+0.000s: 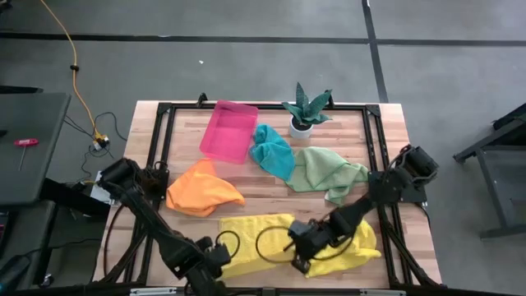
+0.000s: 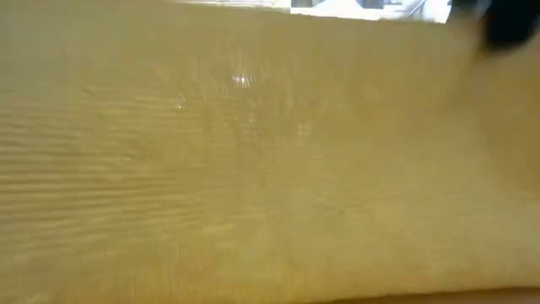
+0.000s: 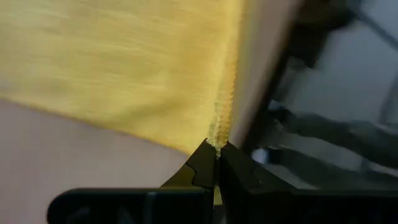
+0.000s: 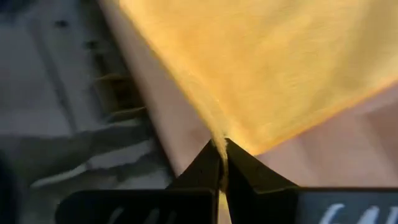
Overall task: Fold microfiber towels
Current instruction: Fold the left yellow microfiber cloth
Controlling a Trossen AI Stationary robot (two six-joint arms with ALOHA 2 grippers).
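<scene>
The wooden table [image 1: 394, 140] with its black frame carries everything. Over its near edge hangs the big yellow microfiber towel [image 1: 345, 247], spread between both arms. Behind it lie the orange soft towel [image 1: 201, 191], the light green towel [image 1: 325, 168] and the teal towel [image 1: 274, 152], the last two touching. The pink rectangular plastic tray [image 1: 228, 131] and a small potted plant [image 1: 304, 111] stand near the far edge. The left tool [image 3: 217, 155] is closed on the yellow towel's hemmed edge; the right tool [image 4: 222, 155] is closed on its corner.
</scene>
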